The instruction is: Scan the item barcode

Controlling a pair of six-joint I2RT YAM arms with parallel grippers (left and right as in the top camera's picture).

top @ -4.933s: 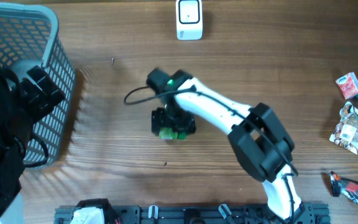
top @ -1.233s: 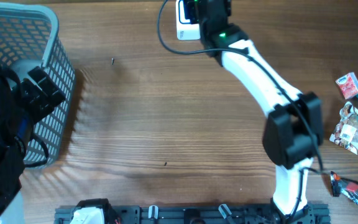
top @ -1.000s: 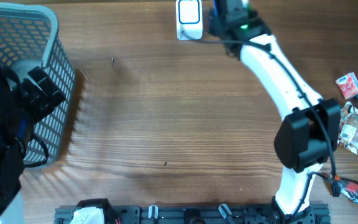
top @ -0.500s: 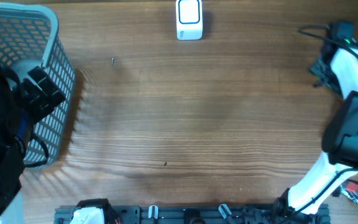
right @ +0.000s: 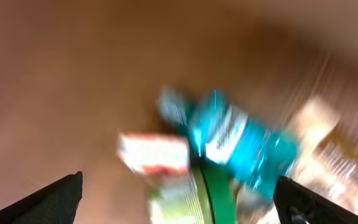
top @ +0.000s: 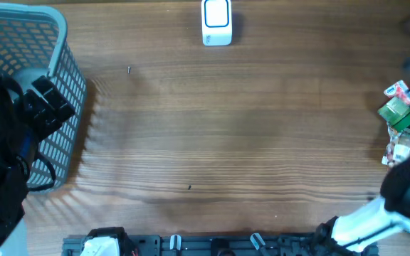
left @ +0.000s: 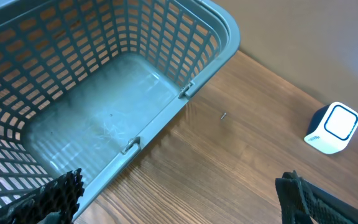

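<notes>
The item, a small green package (top: 396, 114), is at the table's far right edge among a pile of goods. The right wrist view is blurred by motion; there the green package (right: 215, 194) sits below and between the wide-apart fingers of my right gripper (right: 182, 202), which touch nothing, so it is open. The white barcode scanner (top: 216, 21) stands at the back middle of the table and shows also as the scanner (left: 332, 127) in the left wrist view. My left gripper (left: 179, 200) hangs open and empty beside the basket.
A grey-blue mesh basket (top: 61, 32) fills the back left corner, its rim (left: 166, 112) close under the left wrist. The pile at the right holds a blue bottle (right: 241, 140) and a red-and-white box (top: 398, 92). A small screw (top: 129, 69) lies near the basket.
The right arm swung from the scanner to the far right edge. Its jaws spread wider and the green package now shows at the pile. The left arm has not moved.
</notes>
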